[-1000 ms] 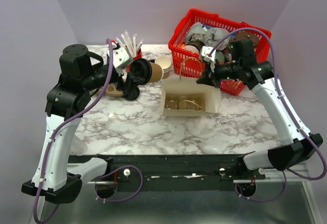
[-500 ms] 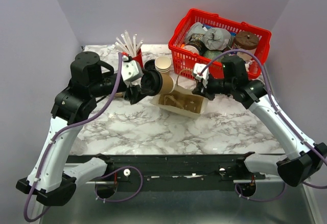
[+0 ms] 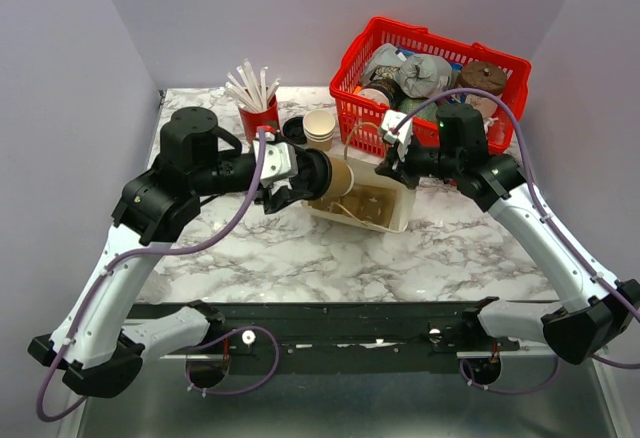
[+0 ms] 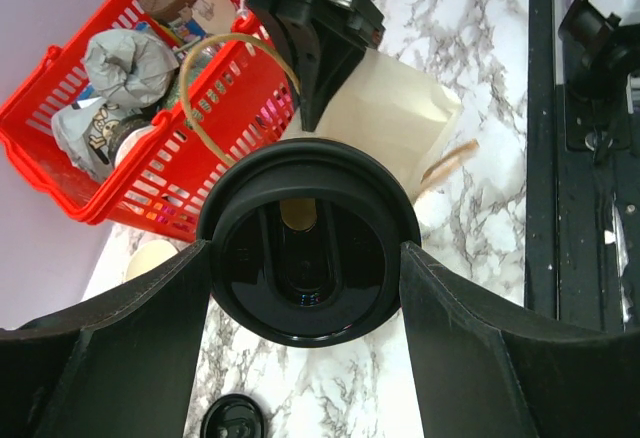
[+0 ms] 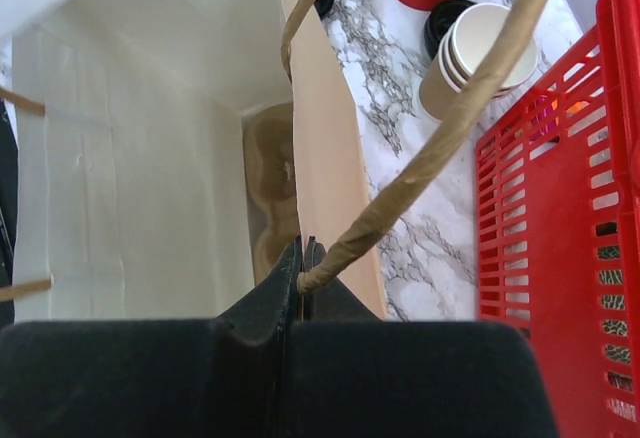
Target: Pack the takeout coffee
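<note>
The left hand [image 3: 302, 181] grips the takeout coffee [image 3: 341, 180] sideways at the paper bag [image 3: 388, 210]'s mouth, while the right hand [image 3: 393, 164] pinches the bag's rim.

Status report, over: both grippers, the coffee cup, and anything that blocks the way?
Left gripper shut on coffee cup, cup sideways at mouth of paper bag. Right gripper shut on bag rim, bag tilted. Nothing visible blocking the mouth.
</note>
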Controlling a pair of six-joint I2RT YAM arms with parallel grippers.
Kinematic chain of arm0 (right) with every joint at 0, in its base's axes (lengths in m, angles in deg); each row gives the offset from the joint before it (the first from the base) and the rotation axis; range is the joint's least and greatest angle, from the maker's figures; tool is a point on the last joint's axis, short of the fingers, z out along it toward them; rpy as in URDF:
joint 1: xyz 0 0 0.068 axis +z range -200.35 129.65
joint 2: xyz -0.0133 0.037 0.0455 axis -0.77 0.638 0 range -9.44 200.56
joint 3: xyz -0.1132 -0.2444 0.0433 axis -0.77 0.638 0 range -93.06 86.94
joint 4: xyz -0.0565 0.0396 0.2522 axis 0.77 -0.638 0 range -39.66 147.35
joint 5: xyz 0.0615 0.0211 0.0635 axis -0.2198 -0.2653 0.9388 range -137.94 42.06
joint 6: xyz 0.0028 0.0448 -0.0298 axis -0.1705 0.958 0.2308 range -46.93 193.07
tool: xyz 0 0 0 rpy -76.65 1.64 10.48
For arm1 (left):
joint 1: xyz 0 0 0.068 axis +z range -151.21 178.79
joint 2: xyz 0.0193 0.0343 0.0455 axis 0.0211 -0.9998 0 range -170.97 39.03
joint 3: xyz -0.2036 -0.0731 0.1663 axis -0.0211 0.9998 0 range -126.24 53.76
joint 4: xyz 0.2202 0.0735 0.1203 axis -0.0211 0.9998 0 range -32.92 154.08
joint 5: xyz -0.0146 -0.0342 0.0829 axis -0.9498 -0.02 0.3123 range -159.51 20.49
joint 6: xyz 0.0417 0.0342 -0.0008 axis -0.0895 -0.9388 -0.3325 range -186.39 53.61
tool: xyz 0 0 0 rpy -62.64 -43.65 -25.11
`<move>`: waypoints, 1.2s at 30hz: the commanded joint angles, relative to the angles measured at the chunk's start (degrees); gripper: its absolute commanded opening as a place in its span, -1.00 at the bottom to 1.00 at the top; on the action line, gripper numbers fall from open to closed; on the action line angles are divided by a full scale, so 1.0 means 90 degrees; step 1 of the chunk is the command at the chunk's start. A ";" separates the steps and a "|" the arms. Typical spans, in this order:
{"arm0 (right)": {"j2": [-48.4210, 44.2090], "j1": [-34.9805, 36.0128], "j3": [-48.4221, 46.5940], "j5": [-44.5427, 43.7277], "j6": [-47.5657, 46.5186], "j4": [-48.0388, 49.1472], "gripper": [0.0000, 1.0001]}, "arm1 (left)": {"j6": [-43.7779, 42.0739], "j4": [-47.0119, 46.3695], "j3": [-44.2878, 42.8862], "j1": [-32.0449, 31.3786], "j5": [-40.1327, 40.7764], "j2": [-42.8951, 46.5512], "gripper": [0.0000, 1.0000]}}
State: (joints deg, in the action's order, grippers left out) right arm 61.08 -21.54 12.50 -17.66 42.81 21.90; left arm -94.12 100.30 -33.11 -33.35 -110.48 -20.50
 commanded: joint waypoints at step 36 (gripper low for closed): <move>-0.0091 0.0216 -0.0636 -0.1235 0.0540 0.0715 -0.99 | -0.3160 0.1301 -0.0592 -0.1438 0.1163 -0.2712 -1.00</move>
State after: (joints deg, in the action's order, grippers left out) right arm 62.00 -20.71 8.17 -24.39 45.94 24.83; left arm -118.70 111.49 -39.41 -44.52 -104.91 -44.08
